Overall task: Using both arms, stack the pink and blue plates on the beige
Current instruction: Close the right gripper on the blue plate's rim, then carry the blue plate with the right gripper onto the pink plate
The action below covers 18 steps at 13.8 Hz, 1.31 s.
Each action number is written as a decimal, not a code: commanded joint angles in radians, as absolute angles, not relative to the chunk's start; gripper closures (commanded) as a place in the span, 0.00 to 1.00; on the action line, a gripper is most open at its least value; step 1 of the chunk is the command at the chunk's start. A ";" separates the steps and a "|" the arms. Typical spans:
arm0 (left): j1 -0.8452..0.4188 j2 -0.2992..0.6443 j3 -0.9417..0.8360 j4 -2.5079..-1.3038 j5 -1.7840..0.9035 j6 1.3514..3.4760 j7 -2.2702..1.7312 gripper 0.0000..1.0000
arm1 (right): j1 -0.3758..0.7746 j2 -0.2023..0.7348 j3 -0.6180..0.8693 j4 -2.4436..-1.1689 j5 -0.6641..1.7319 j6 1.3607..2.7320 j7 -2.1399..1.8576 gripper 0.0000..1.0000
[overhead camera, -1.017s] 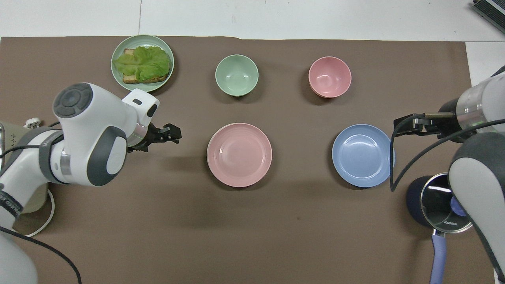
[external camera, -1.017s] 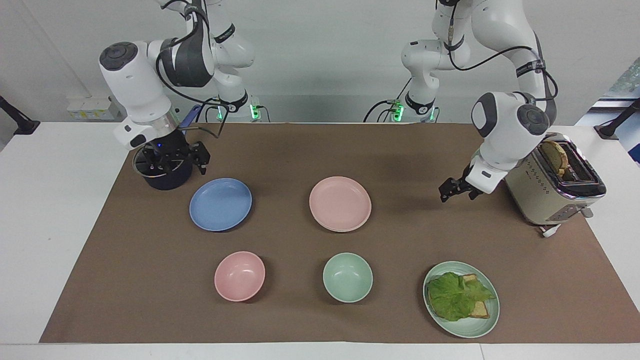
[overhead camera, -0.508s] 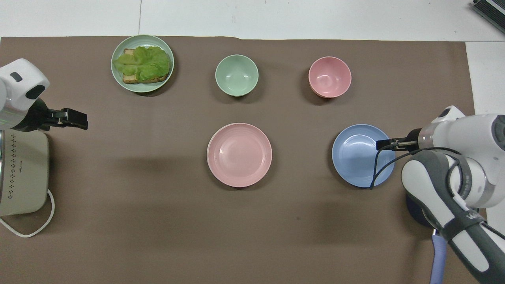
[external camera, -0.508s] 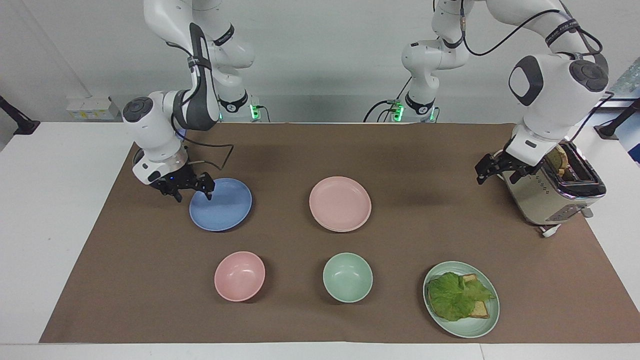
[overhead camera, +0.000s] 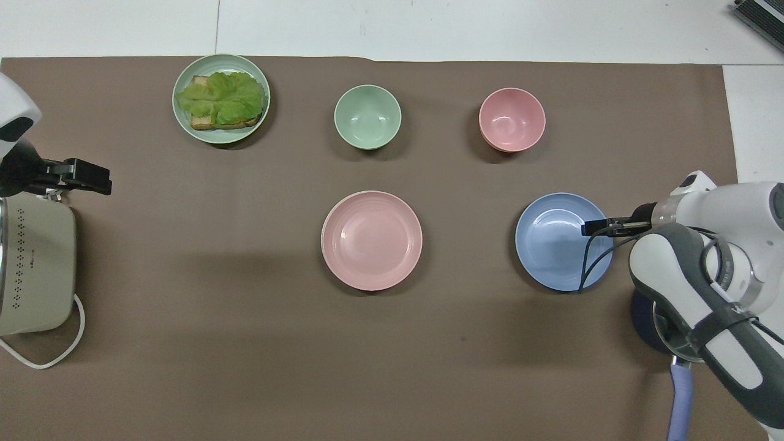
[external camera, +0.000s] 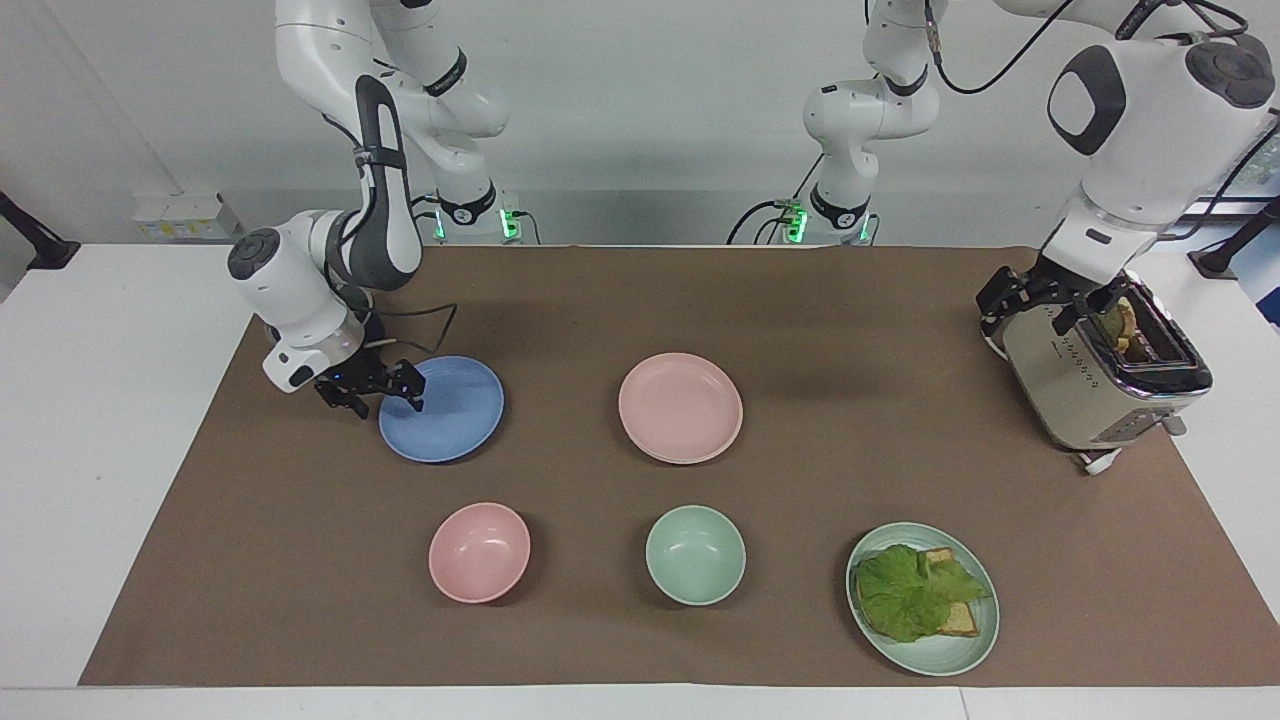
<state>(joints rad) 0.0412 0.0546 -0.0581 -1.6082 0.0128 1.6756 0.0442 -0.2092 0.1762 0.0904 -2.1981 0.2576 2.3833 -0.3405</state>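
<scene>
The pink plate [external camera: 680,405] [overhead camera: 372,240] lies mid-mat. No beige plate shows under its edge. The blue plate [external camera: 445,410] [overhead camera: 560,242] lies beside it, toward the right arm's end. My right gripper [external camera: 370,392] [overhead camera: 603,228] is down at the blue plate's rim and open, with one finger over the plate and the other outside it. My left gripper [external camera: 1030,300] [overhead camera: 92,177] hangs open and empty over the toaster's end.
A toaster [external camera: 1100,375] with bread in its slot stands at the left arm's end. A dark pot [overhead camera: 649,318] with a blue handle sits under the right arm. Farther from the robots are a pink bowl [external camera: 479,552], a mint bowl [external camera: 695,554] and a mint plate [external camera: 955,655] with a lettuce sandwich.
The right gripper came down to the blue plate's rim. The left arm rose and drew back from near the pink plate to over the toaster.
</scene>
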 commanded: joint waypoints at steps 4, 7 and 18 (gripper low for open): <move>0.048 0.015 -0.063 -1.582 0.028 1.628 0.064 0.00 | -0.233 0.179 0.095 -2.203 0.293 2.373 -0.403 0.29; 0.048 0.015 -0.066 -1.583 0.028 1.629 0.060 0.00 | -0.236 0.181 0.095 -2.200 0.293 2.373 -0.400 1.00; 0.048 0.015 -0.066 -1.583 0.026 1.631 0.058 0.00 | -0.201 0.095 0.106 -2.171 0.296 2.269 -0.390 1.00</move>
<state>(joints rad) 0.0415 0.0246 -0.0604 -1.5847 0.0131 1.6490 0.0529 -0.2192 0.1617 0.0962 -2.1714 0.2600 2.3156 -0.3618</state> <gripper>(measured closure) 0.000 0.960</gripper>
